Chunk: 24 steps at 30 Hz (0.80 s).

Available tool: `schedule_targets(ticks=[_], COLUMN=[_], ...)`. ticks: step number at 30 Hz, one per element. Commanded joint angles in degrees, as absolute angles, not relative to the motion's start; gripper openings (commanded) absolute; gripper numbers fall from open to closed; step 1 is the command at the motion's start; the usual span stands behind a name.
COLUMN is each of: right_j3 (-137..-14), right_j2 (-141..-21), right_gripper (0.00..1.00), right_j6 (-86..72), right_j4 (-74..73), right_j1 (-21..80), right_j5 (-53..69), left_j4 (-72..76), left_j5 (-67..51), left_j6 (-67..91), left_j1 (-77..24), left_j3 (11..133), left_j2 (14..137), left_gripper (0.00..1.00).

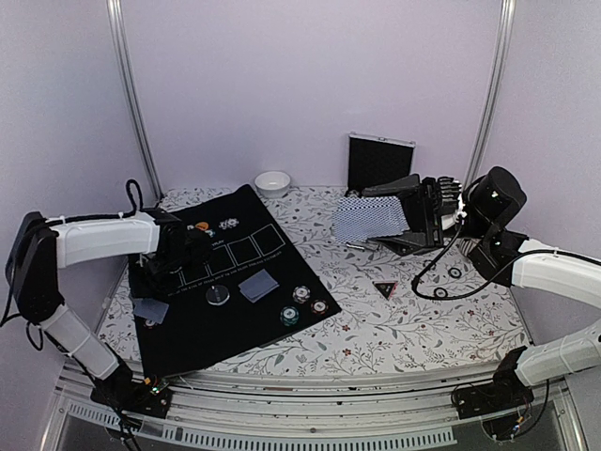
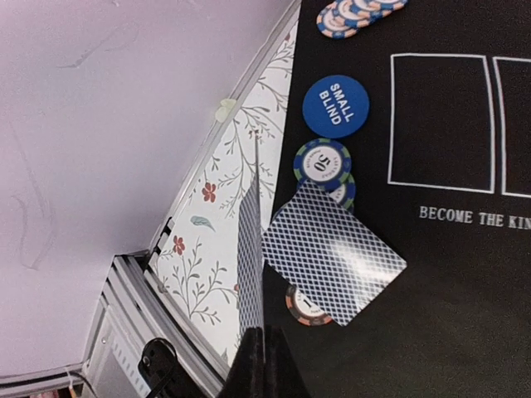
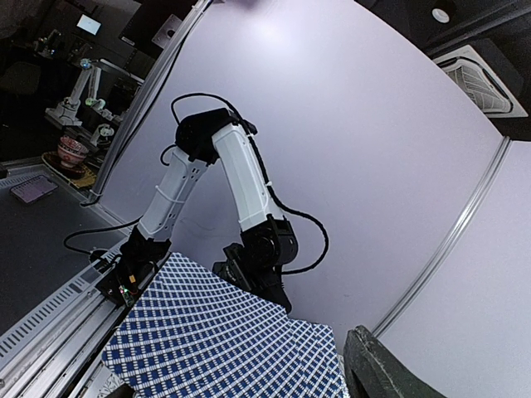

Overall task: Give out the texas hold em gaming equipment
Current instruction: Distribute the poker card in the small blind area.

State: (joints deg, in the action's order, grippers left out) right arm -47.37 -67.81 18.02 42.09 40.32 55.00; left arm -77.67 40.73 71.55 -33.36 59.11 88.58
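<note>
The left gripper [image 2: 262,348] sits at the 9 o'clock edge of the black mat [image 1: 216,343]. Its claw is pressed together on a single card [image 2: 249,249], which stands edge-on above the fingertips. In the left wrist view, a face-down card [image 2: 336,261] lies on the mat at 1 o'clock from that claw. It partly covers a "50" chip [image 2: 323,162] at its 12 o'clock corner and another chip [image 2: 301,307] at its 7 o'clock corner. The blue SMALL BLIND button [image 2: 335,106] lies just past the "50" chip, at 12 o'clock from it.

The right gripper [image 1: 408,221] hangs over the floral table [image 1: 423,329] at about 1 o'clock from the table's middle. Its claw is part open around a fan of playing cards [image 1: 369,218], held backs up clear of the surface.

Near the mat's centre lie a second flat card [image 1: 258,285] and, at 9 o'clock from it, the grey button [image 1: 218,295]. Three poker chips [image 1: 300,294] cluster by the mat's 4 o'clock corner. The triangular marker [image 1: 385,288] rests on the table at 3 o'clock from them. The black case [image 1: 380,164] stands at 12 o'clock from the fan, and a white bowl [image 1: 272,183] sits at 12 o'clock from the mat.
</note>
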Motion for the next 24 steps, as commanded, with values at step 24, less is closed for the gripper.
schedule_targets(ticks=[24], right_j3=[-47.0], right_j2=[-66.5], right_gripper=[0.62], right_j6=[17.8], right_j4=[43.6], right_j1=[39.8], right_j5=[55.0], left_j4=[-78.5], left_j5=[42.8], left_j6=[80.4], left_j1=[-35.9], left_j3=[61.4], left_j2=[104.7], left_gripper=[0.0])
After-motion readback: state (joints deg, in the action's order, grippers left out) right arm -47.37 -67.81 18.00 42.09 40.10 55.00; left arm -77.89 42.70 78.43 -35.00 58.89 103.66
